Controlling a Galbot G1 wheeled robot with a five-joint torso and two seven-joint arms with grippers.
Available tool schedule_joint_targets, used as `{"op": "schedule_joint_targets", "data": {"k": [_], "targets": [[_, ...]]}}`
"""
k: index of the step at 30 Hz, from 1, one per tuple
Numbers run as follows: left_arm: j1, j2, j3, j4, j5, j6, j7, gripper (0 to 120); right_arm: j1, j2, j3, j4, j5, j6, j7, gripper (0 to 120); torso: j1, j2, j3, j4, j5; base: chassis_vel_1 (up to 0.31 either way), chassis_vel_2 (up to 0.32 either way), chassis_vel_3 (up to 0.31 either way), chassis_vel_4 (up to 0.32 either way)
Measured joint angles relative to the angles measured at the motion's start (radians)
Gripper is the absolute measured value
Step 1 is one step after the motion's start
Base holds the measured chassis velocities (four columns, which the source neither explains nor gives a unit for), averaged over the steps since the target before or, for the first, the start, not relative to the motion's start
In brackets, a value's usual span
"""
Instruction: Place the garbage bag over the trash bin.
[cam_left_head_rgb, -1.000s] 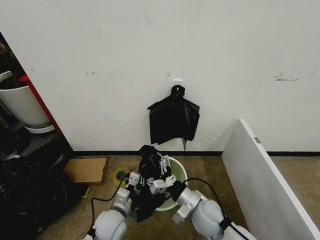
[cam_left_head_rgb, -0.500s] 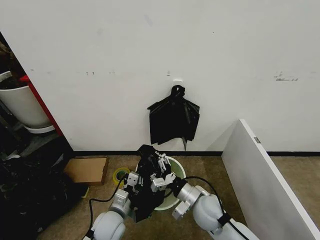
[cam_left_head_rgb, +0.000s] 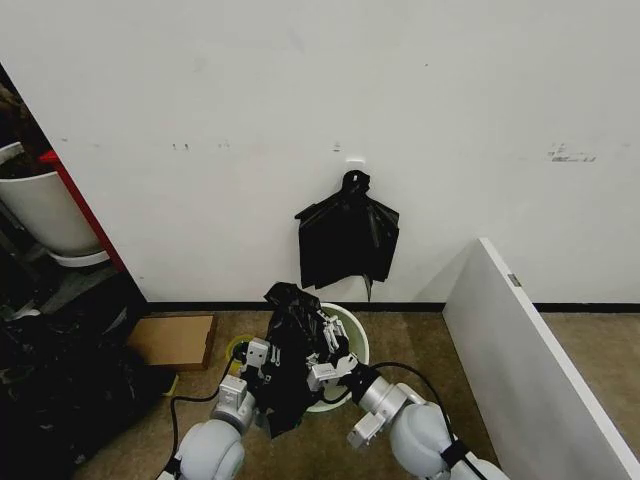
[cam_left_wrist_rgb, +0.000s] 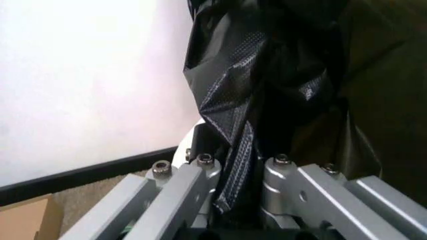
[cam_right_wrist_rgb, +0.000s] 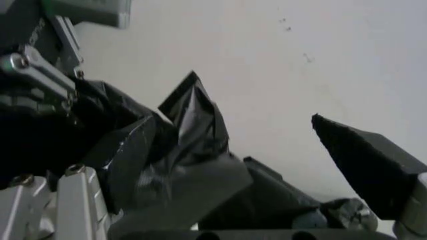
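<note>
The garbage bag (cam_left_head_rgb: 287, 345), glossy black and crumpled, hangs in front of me over the near left side of the trash bin (cam_left_head_rgb: 356, 334), a round cream-white bin by the wall. My left gripper (cam_left_head_rgb: 256, 362) is shut on the bag; in the left wrist view a fold of the bag (cam_left_wrist_rgb: 260, 85) runs down between the gripper's (cam_left_wrist_rgb: 241, 170) silver fingers (cam_left_wrist_rgb: 180, 182). My right gripper (cam_left_head_rgb: 328, 346) is over the bin's mouth, open. In the right wrist view the bag (cam_right_wrist_rgb: 177, 132) lies against one finger (cam_right_wrist_rgb: 73, 200), with the other, dark pad (cam_right_wrist_rgb: 367, 160) well apart.
A knotted bunch of black bags (cam_left_head_rgb: 347, 240) hangs on the wall above the bin. A white panel (cam_left_head_rgb: 525, 350) stands to the right. A cardboard box (cam_left_head_rgb: 175, 340) and yellow tape roll (cam_left_head_rgb: 240, 350) lie on the floor to the left, beyond them dark clutter and a big white pot (cam_left_head_rgb: 45, 210).
My left gripper has lifted the bag up and slightly left, so its top now stands higher above the bin's rim. The right gripper has stayed over the bin.
</note>
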Motion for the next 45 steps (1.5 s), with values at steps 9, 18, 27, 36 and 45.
{"op": "schedule_joint_targets", "data": {"k": [9, 18, 27, 36, 45], "targets": [[-0.004, 0.011, -0.012, 0.027, -0.025, -0.079, 0.039, 5, 0.002, 0.002, -0.034, -0.033, 0.089, -0.087, 0.081, 67, 0.0, 0.0, 0.0, 0.0001, 0.0001, 0.0, 0.0, 0.0, 0.0], [-0.007, 0.012, -0.012, 0.047, -0.009, -0.114, 0.048, 5, 0.006, 0.001, -0.053, -0.041, 0.17, -0.143, 0.144, 36, 0.0, 0.0, 0.0, 0.0001, 0.0001, 0.0, 0.0, 0.0, 0.0], [-0.007, 0.017, -0.012, 0.055, 0.0, -0.124, 0.057, 5, 0.015, 0.005, -0.053, -0.065, 0.267, -0.08, 0.173, 1, 0.0, 0.0, 0.0, 0.0001, 0.0001, 0.0, 0.0, 0.0, 0.0], [0.005, 0.033, -0.034, 0.062, 0.0, -0.157, 0.098, 5, 0.018, 0.008, -0.061, -0.073, 0.486, -0.042, 0.169, 0, 0.0, 0.0, 0.0, 0.0001, 0.0001, 0.0, 0.0, 0.0, 0.0], [0.028, 0.076, -0.094, 0.105, 0.02, -0.285, 0.239, 5, 0.025, -0.018, -0.033, -0.04, 0.98, -0.062, 0.103, 0, 0.0, 0.0, 0.0, 0.0, 0.0001, 0.0, 0.0, 0.0, 0.0]]}}
